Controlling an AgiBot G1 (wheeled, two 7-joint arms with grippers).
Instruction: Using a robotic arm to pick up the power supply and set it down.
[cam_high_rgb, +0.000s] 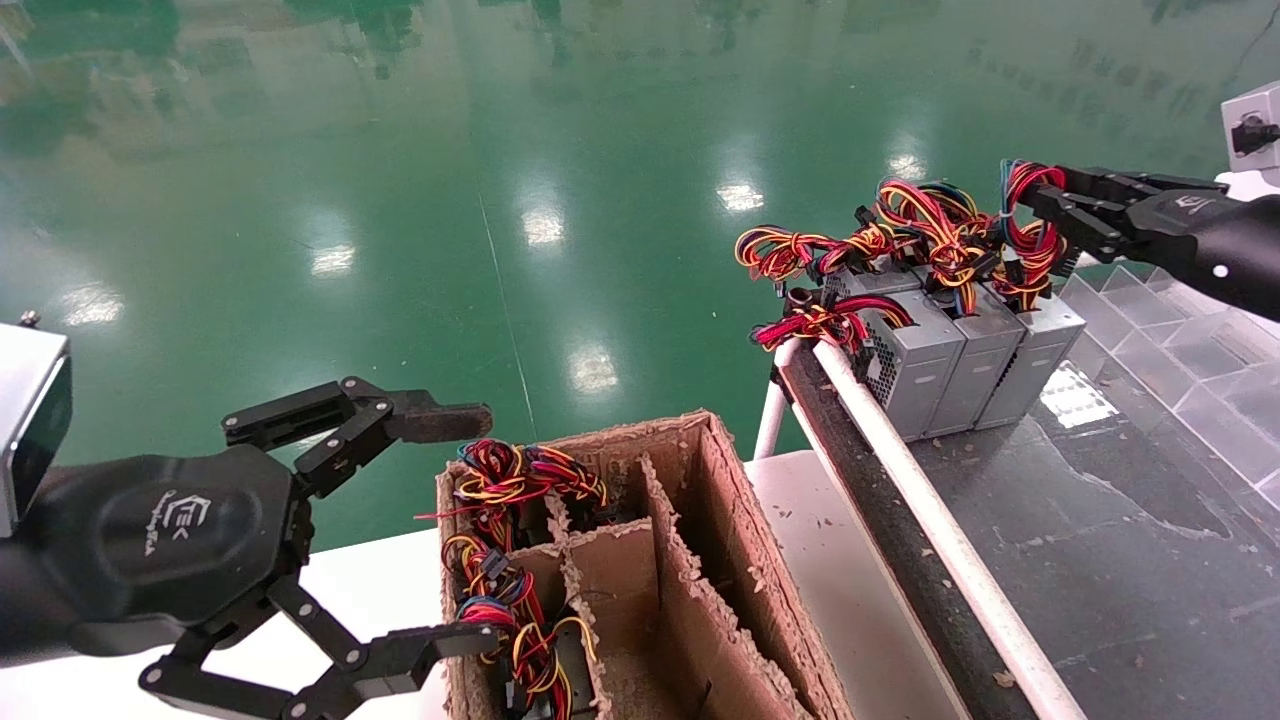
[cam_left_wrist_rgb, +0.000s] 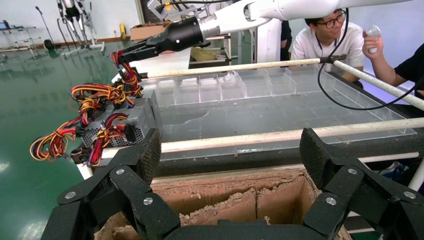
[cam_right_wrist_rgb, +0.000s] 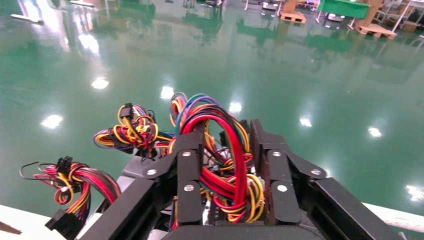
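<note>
Right gripper (cam_high_rgb: 1035, 205) clamped on power supply (cam_high_rgb: 1035, 350) wires, left gripper (cam_high_rgb: 470, 520) spread over carton (cam_high_rgb: 740, 560)

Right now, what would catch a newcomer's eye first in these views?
The bright red, yellow and black wire bundles atop three grey metal power supplies standing side by side at the dark table's far corner. The black right gripper is closed around the bundle of the rightmost one. Nearer, the left gripper hangs open over a ragged brown cardboard carton that holds more wires.

My head looks down over everything; each wrist camera peers close past its pincer, all sharing the grey metal power supplies (cam_high_rgb: 960, 350).
</note>
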